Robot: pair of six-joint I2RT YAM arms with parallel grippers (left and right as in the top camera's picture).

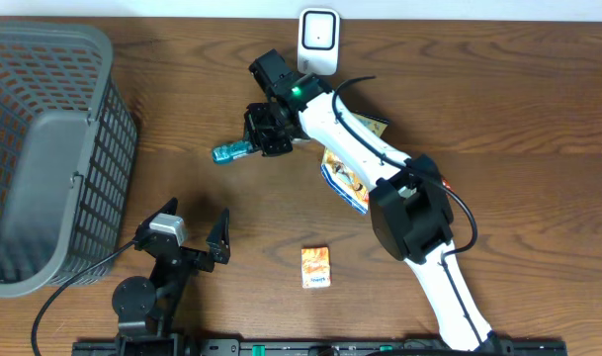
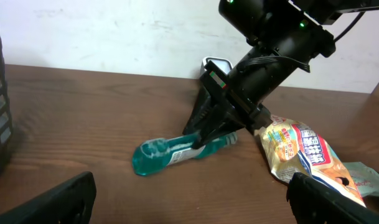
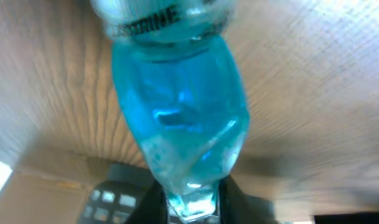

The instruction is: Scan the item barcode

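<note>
The wooden table (image 1: 498, 89) carries everything. The grey mesh basket (image 1: 111, 158) stands at its left edge.

Observe the right arm (image 1: 350, 133): it reaches across the table toward the far side. It passes over a snack bag (image 1: 345, 183) that lies flat on the wood.

Observe the right gripper (image 1: 259, 143). In the right wrist view its fingers (image 3: 229, 193) are pressed against the narrow end of the blue bottle (image 3: 177, 118), one on each side, pinching it.

Observe the left gripper (image 1: 187, 235) near the front edge, pointing away from you. Its jaws are spread wide with nothing between them.

The white scanner (image 1: 318, 40) stands upright at the far edge of the table, just beyond the right arm's wrist.

Locate the blue bottle on its side on the table, between the basket and the snack bag. It is near the scanner but apart from it, with its free end toward the basket.

A small orange box (image 1: 316, 267) lies alone near the front, well apart from the bottle.
</note>
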